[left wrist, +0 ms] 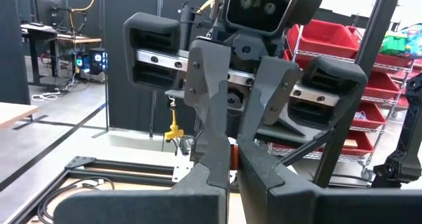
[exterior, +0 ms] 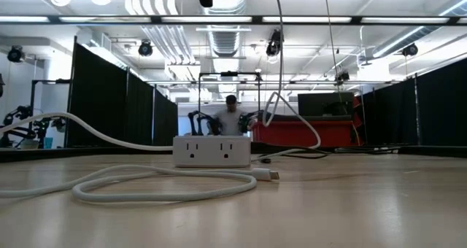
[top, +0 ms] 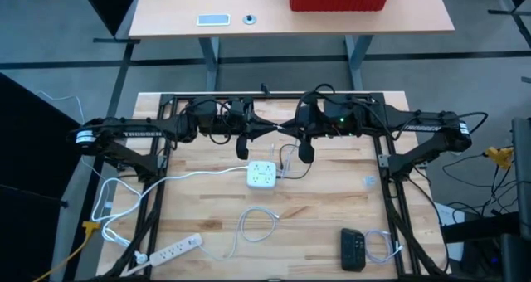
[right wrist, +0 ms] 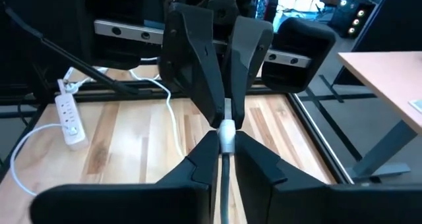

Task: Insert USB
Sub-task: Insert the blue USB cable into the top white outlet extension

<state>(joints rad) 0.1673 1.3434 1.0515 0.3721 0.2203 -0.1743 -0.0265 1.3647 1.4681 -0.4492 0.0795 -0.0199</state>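
Note:
High over the table's far middle, my two grippers meet tip to tip. My right gripper (right wrist: 226, 143) is shut on a white USB cable (exterior: 281, 73). My left gripper (right wrist: 224, 112) faces it, shut at the same plug. The cable hangs down from them to the tabletop (exterior: 295, 155) behind a white power cube (top: 262, 175), which sits flat at the table's middle. A second white cable (top: 257, 224) lies looped in front of the cube, its plug end (exterior: 268, 175) on the wood. My left gripper comes level from the table's left, and its fingertips (right wrist: 210, 99) close on the free tip of the white plug (right wrist: 226, 120). The contact itself is too small to make out. My right gripper pinches the white plug body (right wrist: 226, 137) between its two fingers, level from the table's right. The fingers lie along the cable, which runs back between them (right wrist: 224, 184). The plug is lifted clear, and the rest hangs slack.
A white power strip (top: 170, 250) lies at the near left, its cord running toward the cube. A black device (top: 353, 249) and a coiled cable (top: 380, 247) sit at the near right. A black frame (top: 390, 191) borders the table.

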